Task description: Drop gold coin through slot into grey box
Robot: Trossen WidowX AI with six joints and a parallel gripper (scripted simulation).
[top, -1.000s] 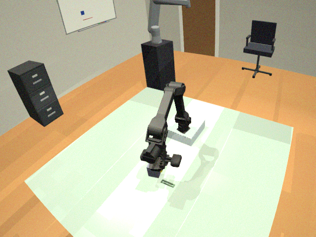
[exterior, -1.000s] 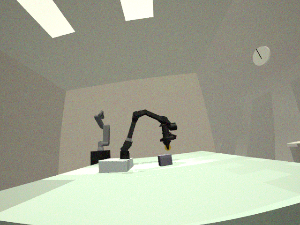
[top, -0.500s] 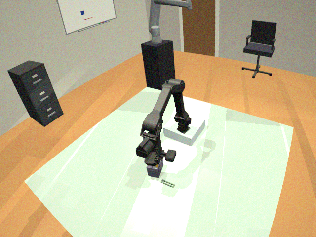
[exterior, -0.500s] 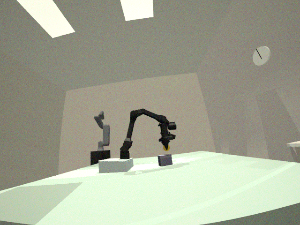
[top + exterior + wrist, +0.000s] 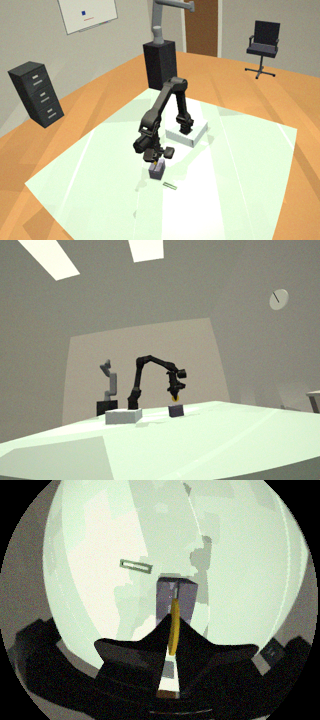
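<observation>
Jaws clamped on the gold coin (image 5: 174, 627), held edge-down so its thin profile can meet the slot (image 5: 175, 586). In the wrist view the coin lines up along the slot; the exterior view shows it just above the grey box (image 5: 176, 410), not touching. Empty green holder (image 5: 170, 185) lies just ahead and to the left of the box on the surface (image 5: 245, 167).

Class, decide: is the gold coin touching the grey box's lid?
Apart. The exterior view shows the coin, pinched in the fingers, with wall showing between it and the box.
</observation>
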